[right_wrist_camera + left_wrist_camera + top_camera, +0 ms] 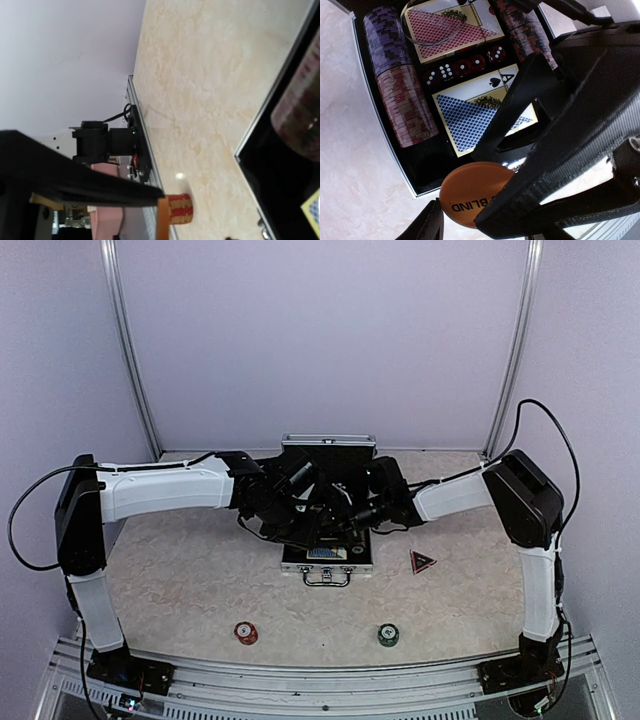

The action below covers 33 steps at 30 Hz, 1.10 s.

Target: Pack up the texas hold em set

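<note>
The silver case (327,567) lies open mid-table. In the left wrist view its black tray (400,152) holds a red deck (452,30), a blue deck (470,115), dice (462,67) and chip rows (407,105). My left gripper (485,200) is shut on the rim of an orange "BLIND" disc (465,192), held flat above the case's front edge. The disc shows edge-on in the right wrist view (163,217). My right gripper (352,512) hovers over the case, jaws closing around the disc.
A red chip stack (245,632) and a green chip stack (388,635) stand near the front edge. The red-black triangle marker (422,561) lies right of the case. Both arms cross closely above the case. Walls enclose the back and sides.
</note>
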Each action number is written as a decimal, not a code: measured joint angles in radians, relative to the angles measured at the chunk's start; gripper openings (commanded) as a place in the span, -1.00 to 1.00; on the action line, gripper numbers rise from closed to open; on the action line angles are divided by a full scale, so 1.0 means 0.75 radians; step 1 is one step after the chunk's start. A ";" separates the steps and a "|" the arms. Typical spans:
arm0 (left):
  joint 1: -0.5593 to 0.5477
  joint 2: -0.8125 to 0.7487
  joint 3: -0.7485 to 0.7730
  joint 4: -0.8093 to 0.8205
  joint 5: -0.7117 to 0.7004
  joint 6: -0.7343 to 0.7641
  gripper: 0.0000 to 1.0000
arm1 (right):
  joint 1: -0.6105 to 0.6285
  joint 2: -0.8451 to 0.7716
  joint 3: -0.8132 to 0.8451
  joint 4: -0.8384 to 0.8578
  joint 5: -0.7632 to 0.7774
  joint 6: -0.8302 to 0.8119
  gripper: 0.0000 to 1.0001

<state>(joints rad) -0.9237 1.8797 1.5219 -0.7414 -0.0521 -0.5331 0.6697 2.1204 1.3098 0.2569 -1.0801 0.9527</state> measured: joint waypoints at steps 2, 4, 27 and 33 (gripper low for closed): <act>0.000 0.000 0.001 -0.001 0.001 0.000 0.04 | 0.004 0.000 0.000 0.005 -0.002 0.005 -0.12; -0.002 0.001 0.002 -0.002 0.001 0.000 0.05 | 0.006 0.000 0.000 0.008 -0.005 0.008 -0.25; -0.006 0.007 0.004 -0.030 -0.011 0.005 0.84 | 0.022 0.013 -0.002 -0.039 -0.033 -0.093 -1.00; -0.001 -0.102 -0.063 -0.011 -0.021 -0.002 0.98 | 0.019 -0.056 -0.001 -0.174 0.052 -0.249 -1.00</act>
<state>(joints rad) -0.9241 1.8030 1.4750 -0.7494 -0.0677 -0.5343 0.6838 2.0781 1.3090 0.1261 -1.0412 0.7662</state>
